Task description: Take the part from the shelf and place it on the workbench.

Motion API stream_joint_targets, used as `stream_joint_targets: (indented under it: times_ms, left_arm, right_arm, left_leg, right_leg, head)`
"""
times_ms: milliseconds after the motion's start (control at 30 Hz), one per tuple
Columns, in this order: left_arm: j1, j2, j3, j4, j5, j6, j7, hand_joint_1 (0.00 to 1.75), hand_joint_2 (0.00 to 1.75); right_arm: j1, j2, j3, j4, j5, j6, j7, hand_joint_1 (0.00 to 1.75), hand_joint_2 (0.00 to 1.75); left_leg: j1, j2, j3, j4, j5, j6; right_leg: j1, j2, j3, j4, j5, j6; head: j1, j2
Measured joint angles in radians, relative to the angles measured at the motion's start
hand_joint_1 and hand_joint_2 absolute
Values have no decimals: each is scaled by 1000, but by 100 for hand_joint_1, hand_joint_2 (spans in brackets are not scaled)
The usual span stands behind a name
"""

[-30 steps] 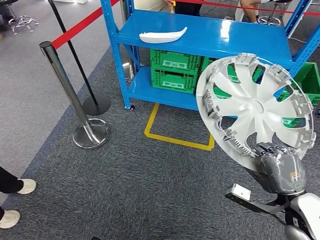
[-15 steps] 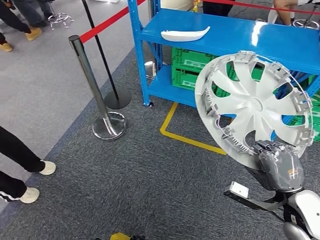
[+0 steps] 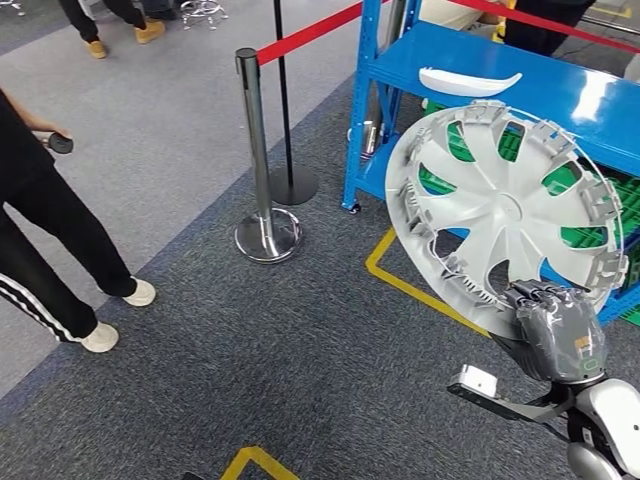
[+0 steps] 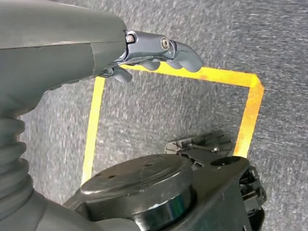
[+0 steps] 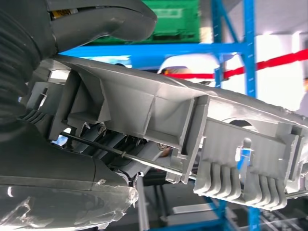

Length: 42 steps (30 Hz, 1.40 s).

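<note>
A large silver wheel cover (image 3: pixel 507 212) stands almost upright at the right of the head view, its inner ribbed side toward me. My right hand (image 3: pixel 558 335) grips its lower rim. In the right wrist view the cover's rim with its clips (image 5: pixel 203 139) runs across the picture, clamped between the thumb and the fingers of my right hand (image 5: pixel 87 159). My left hand (image 4: pixel 145 50) hangs over the carpet with its fingers loosely curled and nothing in them. Behind the cover stands the blue shelf (image 3: pixel 558 85), with a white curved part (image 3: pixel 468 82) lying on its upper board.
A chrome stanchion (image 3: pixel 260 160) with a red belt and a black post (image 3: pixel 285 110) stand left of the shelf. A person in black trousers (image 3: pixel 45 230) stands at the left edge. Yellow floor tape (image 3: pixel 411 285) marks the grey carpet. Green crates (image 3: pixel 596 215) sit under the shelf.
The whole view has swung to the left: shelf and stanchion slid rightwards, and more of the person at the left came into view. The wheel cover stays in my right hand, held the same way.
</note>
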<state>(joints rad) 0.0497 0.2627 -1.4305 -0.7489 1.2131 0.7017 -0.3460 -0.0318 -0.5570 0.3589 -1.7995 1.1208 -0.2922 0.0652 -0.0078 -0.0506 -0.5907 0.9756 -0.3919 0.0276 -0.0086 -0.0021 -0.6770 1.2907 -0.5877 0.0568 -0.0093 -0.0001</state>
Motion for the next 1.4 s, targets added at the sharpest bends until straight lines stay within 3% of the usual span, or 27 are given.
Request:
stream_joint_targets:
  times_ms: [67, 133, 200, 267, 333, 400, 467, 500, 533, 567, 633, 700, 767, 800, 867, 933, 967, 1000, 1033, 1067, 1133, 1200, 1233, 1300, 1333, 1400]
  left_arm:
    - [1, 0, 1, 0, 0, 0, 0, 0, 175]
    - [2, -1, 1, 0, 0, 0, 0, 0, 175]
    - [2, -1, 1, 0, 0, 0, 0, 0, 175]
    - [5, 0, 2, 0, 0, 0, 0, 0, 175]
    - [8, -1, 2, -2, -1, 0, 0, 0, 175]
    - [5, -2, 2, -3, -1, 0, 0, 0, 175]
    - [3, -2, 3, -3, -1, 0, 0, 0, 175]
    - [3, -2, 3, -3, -1, 0, 0, 0, 175]
    - [3, -1, 3, -3, -1, 0, 0, 0, 175]
    - [3, -1, 4, -3, -1, 0, 0, 0, 175]
    - [3, 0, 4, -3, -1, 0, 0, 0, 175]
    - [1, -1, 5, -4, -1, 0, 0, 0, 175]
    - [3, 0, 6, -4, -1, 0, 0, 0, 175]
    - [4, -1, 6, -5, -1, 0, 0, 0, 175]
    - [5, 0, 5, -5, 0, 0, 0, 0, 175]
    - [3, 0, 5, -5, 0, 0, 0, 0, 175]
    - [2, 1, 6, -6, 0, 0, 0, 0, 175]
    - [2, 1, 6, -6, 0, 0, 1, 0, 175]
    - [2, 1, 6, -6, 0, 0, 1, 0, 175]
    - [3, 1, 6, -6, 0, 0, 2, 0, 175]
    - [3, 1, 6, -7, 0, 0, 3, 0, 175]
    - [2, 3, 6, -8, 0, 0, 3, 0, 175]
    - [3, 4, 6, -8, 0, 0, 3, 0, 175]
    - [8, 5, 6, -9, 0, 0, 3, 0, 175]
    - [10, 4, 5, -10, 0, 0, 3, 0, 175]
    - [8, 4, 4, -11, 0, 0, 3, 0, 175]
  right_arm:
    - [0, 0, 3, 2, 0, 0, 0, 175, 175]
    - [0, 0, 4, 2, 0, 0, 0, 175, 175]
    - [-1, 0, 5, 2, 0, -1, 0, 175, 175]
    - [-4, 0, 6, 2, 0, -1, 0, 175, 175]
    - [-6, 0, 7, 2, 0, -2, 0, 175, 175]
    - [-5, -1, 7, 2, 0, -3, 2, 175, 175]
    - [-3, -2, 7, 2, -1, -3, 2, 175, 175]
    - [-3, -2, 8, 2, -1, -3, 2, 175, 175]
    - [-2, -2, 9, 2, -1, -3, 1, 175, 175]
    - [-2, -2, 9, 2, -1, -3, 1, 175, 175]
    - [-2, -2, 9, 2, -1, -3, 1, 175, 175]
    - [-3, -2, 8, 2, -1, -4, 1, 175, 175]
    - [-4, -3, 8, 2, -1, -4, 1, 175, 175]
    - [-5, -3, 8, 2, -1, -4, 1, 175, 175]
    - [-5, -4, 9, 2, -1, -4, 1, 175, 175]
    - [-3, -6, 9, 2, -1, -5, 1, 175, 175]
    - [0, -6, 9, 2, -1, -5, 1, 175, 175]
    - [2, -6, 9, 2, -1, -5, 2, 175, 175]
    - [5, -6, 9, 2, -2, -6, 2, 175, 175]
    - [6, -6, 9, 2, -2, -6, 2, 175, 175]
    - [8, -6, 9, 2, -3, -8, 2, 175, 175]
    - [9, -6, 8, 0, -4, -12, 2, 175, 175]
    - [10, -6, 8, 0, -4, -14, 2, 175, 175]
    - [11, -6, 8, -2, -4, -16, 3, 175, 175]
    - [11, -6, 8, -3, -5, -16, 3, 175, 175]
    - [11, -6, 6, -5, -5, -17, 4, 175, 175]
  left_leg:
    - [-1, -32, 0, 0, 4, -2]
    - [-1, -60, -2, 2, 7, -7]
    - [3, -85, -8, 1, 13, -18]
    - [7, -101, -16, -2, 20, -31]
    - [5, -54, -37, 31, -3, -43]
    - [7, 13, -92, 142, -67, -55]
    - [15, 34, -152, 264, -116, -68]
    - [18, 37, -161, 285, -116, -73]
    - [22, 42, -150, 265, -97, -77]
    - [24, 51, -119, 210, -67, -80]
    - [25, 93, -42, 75, -16, -80]
    - [21, 113, -9, 13, -1, -63]
    - [17, 87, -15, 12, -1, -40]
    - [17, 75, -16, 11, 0, -32]
    - [19, 52, -16, 9, 4, -18]
    - [17, 28, -16, 9, 4, -11]
    - [15, 14, -16, 10, 4, -9]
    - [14, -1, -16, 10, 3, -8]
    - [13, -17, -16, 10, 3, -8]
    - [13, -32, -15, 11, 3, -8]
    - [13, -61, -15, 14, 3, -12]
    - [15, -87, -23, 17, 6, -24]
    - [16, -99, -28, 16, 10, -31]
    - [21, -114, -35, 14, 15, -44]
    - [20, -93, -43, 27, 6, -48]
    - [15, -19, -87, 119, -49, -53]
  right_leg:
    - [0, 16, 47, -101, 65, -8]
    - [-1, 60, 112, -236, 115, -15]
    - [2, 79, 138, -291, 121, -20]
    - [4, 54, 146, -299, 127, -29]
    - [-1, 27, 152, -310, 137, -40]
    - [-2, 0, 152, -314, 141, -45]
    - [-3, -30, 151, -314, 141, -45]
    - [-4, -44, 151, -313, 139, -43]
    - [-6, -58, 151, -312, 138, -41]
    - [-8, -72, 152, -311, 135, -36]
    - [-7, -97, 152, -305, 126, -23]
    - [-4, -118, 155, -302, 118, -8]
    - [-7, -137, 164, -306, 115, 6]
    - [-10, -128, 166, -302, 109, 12]
    - [-14, -71, 137, -239, 68, 18]
    - [-14, -14, 68, -97, 5, 16]
    - [-13, -3, 30, -31, -15, 15]
    - [-12, 1, 5, 4, -17, 13]
    - [-12, 3, -1, -2, 4, 11]
    - [-12, 10, 14, -52, 42, 8]
    - [-18, 51, 72, -195, 115, 7]
    - [-21, 84, 108, -272, 134, 7]
    - [-19, 84, 113, -278, 130, 5]
    - [-18, 60, 115, -279, 134, -4]
    - [-17, 46, 116, -281, 136, -11]
    - [-14, 17, 119, -286, 139, -24]
  head:
    - [0, 0]
    - [-1, 0]
    - [-1, 0]
    - [-1, 0]
    - [-6, 0]
    - [-13, 0]
    - [-13, 0]
    - [-13, 0]
    - [-13, 0]
    - [-13, 0]
    - [-15, 0]
    - [-12, 0]
    - [-9, 0]
    - [-8, 0]
    - [-5, 0]
    - [0, 0]
    - [1, 0]
    - [2, 0]
    - [1, 0]
    - [2, 0]
    - [2, 0]
    - [1, 0]
    - [1, 0]
    - [1, 0]
    - [-1, 0]
    - [-5, 0]
